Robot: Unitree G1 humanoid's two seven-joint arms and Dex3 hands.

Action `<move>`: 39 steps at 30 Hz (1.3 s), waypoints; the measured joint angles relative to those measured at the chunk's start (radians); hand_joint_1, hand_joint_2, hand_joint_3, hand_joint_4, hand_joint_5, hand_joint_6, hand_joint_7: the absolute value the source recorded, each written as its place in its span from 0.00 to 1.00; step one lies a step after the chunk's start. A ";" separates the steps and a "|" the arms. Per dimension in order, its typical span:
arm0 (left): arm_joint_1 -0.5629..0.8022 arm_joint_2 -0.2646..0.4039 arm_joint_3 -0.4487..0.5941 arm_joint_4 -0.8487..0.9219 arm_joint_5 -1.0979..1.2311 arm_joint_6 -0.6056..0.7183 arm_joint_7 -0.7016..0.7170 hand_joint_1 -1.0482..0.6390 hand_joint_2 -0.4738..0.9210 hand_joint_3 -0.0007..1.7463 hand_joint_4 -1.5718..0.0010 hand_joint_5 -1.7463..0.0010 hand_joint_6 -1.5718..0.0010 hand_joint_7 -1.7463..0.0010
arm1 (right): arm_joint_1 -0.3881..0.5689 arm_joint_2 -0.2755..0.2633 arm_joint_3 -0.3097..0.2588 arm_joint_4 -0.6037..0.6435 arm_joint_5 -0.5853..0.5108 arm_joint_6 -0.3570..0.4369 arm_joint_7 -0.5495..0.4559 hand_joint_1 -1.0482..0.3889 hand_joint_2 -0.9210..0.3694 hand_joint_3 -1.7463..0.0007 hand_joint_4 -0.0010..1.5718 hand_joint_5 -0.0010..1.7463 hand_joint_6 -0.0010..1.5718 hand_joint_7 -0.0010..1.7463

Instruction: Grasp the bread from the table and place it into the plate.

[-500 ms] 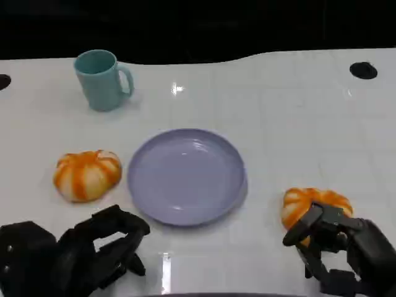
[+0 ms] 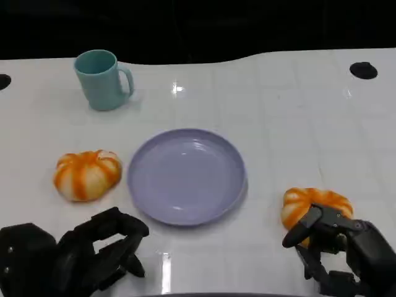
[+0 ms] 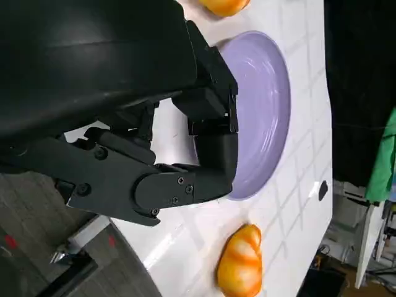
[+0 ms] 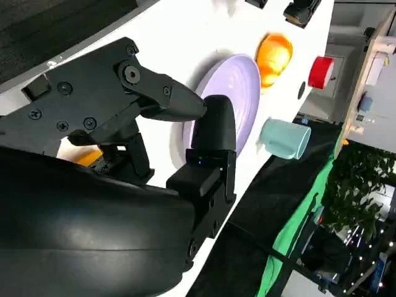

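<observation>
Right robot hand point(image 2: 337, 247) sits at the near right bench edge, fingers point(image 2: 304, 228) partly curled over the near side of the right bread point(image 2: 312, 203); they look to be on or just off it, contact unclear, and the bread lies on the bench point(image 2: 291, 117), not lifted. Left robot hand point(image 2: 93, 253) at the near left, fingers curled and closed together, holding nothing, just clear of the left bread point(image 2: 86, 174). Both breads are round, orange with white stripes, slightly wider than deep, long axis running roughly left-right across the bench, domed side up. Purple plate point(image 2: 185, 175) lies between them, centre of bench, with nothing in it; left bread just beside its left rim, right bread near its lower right rim. Teal mug point(image 2: 102, 79) stands upright well behind the left bread, handle to the right. Black round hole point(image 2: 363, 70) at far right of the bench.
</observation>
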State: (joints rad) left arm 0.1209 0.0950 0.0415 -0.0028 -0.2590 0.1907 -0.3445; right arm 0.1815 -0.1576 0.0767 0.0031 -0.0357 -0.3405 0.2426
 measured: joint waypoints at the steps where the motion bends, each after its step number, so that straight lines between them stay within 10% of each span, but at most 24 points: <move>1: -0.001 0.000 0.000 0.000 0.000 0.000 0.000 0.38 0.96 0.28 0.61 0.01 0.59 0.26 | -0.002 0.000 0.000 0.003 0.000 0.000 0.000 0.53 0.23 0.49 0.47 0.94 0.46 0.75; 16: -0.017 0.000 0.000 0.010 0.000 0.000 -0.001 0.38 0.95 0.29 0.61 0.00 0.60 0.25 | -0.012 0.000 -0.001 0.009 -0.002 0.000 -0.008 0.54 0.25 0.46 0.47 0.93 0.46 0.69; 23: -0.017 -0.001 0.000 0.010 0.000 0.000 -0.001 0.38 0.95 0.30 0.61 0.00 0.60 0.25 | -0.017 -0.030 -0.008 -0.023 0.009 -0.013 0.008 0.48 0.15 0.72 0.32 0.47 0.36 0.20; 28: -0.017 -0.001 0.000 0.009 -0.001 0.004 -0.001 0.39 0.94 0.31 0.61 0.00 0.60 0.25 | -0.040 -0.135 -0.028 -0.092 -0.167 -0.017 -0.005 0.36 0.01 0.97 0.13 0.32 0.29 0.05; 39: -0.023 -0.002 0.000 0.009 0.000 0.005 -0.001 0.38 0.94 0.32 0.61 0.00 0.59 0.25 | -0.058 -0.293 -0.060 -0.312 -0.623 0.090 -0.043 0.26 0.01 1.00 0.00 0.27 0.18 0.00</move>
State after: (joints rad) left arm 0.0980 0.0932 0.0414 0.0064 -0.2591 0.1953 -0.3455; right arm 0.1234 -0.4509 0.0170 -0.3086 -0.6588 -0.2508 0.1996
